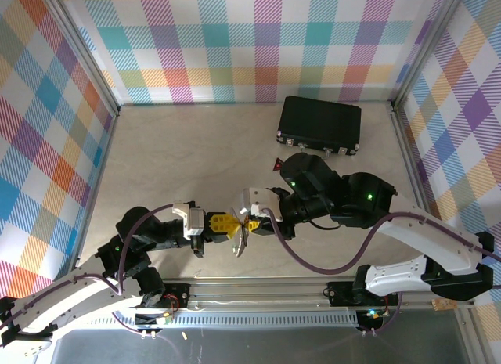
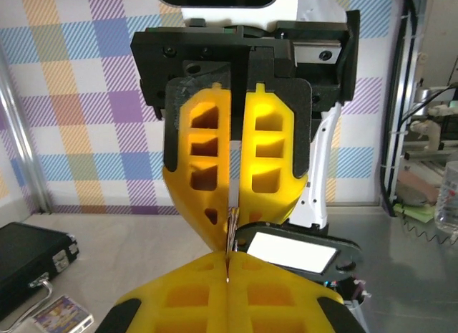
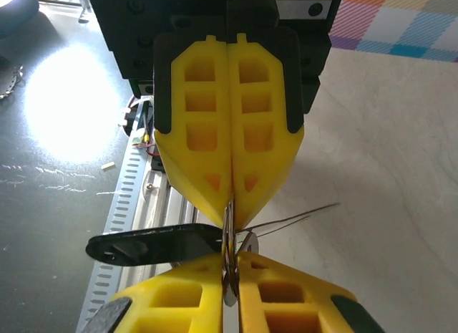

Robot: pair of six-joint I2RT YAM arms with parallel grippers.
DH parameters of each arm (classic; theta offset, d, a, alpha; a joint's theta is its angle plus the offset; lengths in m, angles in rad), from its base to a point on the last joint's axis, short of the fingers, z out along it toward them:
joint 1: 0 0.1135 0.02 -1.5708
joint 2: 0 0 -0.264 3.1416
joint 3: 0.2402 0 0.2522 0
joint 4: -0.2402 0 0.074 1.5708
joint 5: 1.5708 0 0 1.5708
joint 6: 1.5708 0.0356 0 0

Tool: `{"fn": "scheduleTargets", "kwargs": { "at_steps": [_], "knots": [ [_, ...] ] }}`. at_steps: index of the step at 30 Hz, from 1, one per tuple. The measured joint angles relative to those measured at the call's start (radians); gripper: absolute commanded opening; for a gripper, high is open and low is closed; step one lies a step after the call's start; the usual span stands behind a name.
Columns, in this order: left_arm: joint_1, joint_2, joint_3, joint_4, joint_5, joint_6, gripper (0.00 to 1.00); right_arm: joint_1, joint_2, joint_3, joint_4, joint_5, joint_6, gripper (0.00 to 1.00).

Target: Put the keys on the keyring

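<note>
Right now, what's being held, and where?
The left tool and right tool pinch thin metal, tip to tip, by the black key's head; ring or blade, unclear.

Black case [image 1: 319, 124] far right on pale table [image 1: 180, 160], dark red triangle [image 1: 278, 164] near it, plaid walls [image 1: 235, 43]

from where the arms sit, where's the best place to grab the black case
Probably the thin handle on the near long edge of the black case, coming in low from the arms' side. It lies flat and looks too wide for a claw to span from above; that edge faces the arms.
</note>
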Motion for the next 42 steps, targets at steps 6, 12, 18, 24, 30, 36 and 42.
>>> {"fn": "scheduleTargets", "kwargs": {
  "at_steps": [6,12,18,24,30,36,42],
  "knots": [
    [0.000,0.000,-0.001,0.018,0.007,-0.002,0.00,0.000,-0.011,-0.006,0.018,-0.027,0.002,0.24],
    [0.000,-0.002,-0.014,0.034,0.026,-0.020,0.00,0.000,-0.029,-0.029,0.035,-0.041,0.009,0.09],
    [0.000,-0.002,-0.018,0.050,0.041,-0.031,0.00,0.000,-0.040,-0.037,0.043,-0.042,0.017,0.16],
    [0.000,-0.002,-0.018,0.052,0.047,-0.039,0.00,0.000,-0.042,-0.051,0.060,-0.053,0.019,0.22],
    [0.000,0.004,-0.018,0.053,0.051,-0.048,0.00,0.000,-0.044,-0.060,0.071,-0.059,0.017,0.00],
    [0.000,0.007,-0.009,0.019,0.040,-0.032,0.11,0.000,-0.046,-0.065,0.066,-0.050,0.013,0.00],
    [0.000,0.048,0.119,-0.217,-0.031,0.066,0.22,0.003,-0.013,-0.047,-0.001,-0.007,-0.023,0.00]
  ]
}}
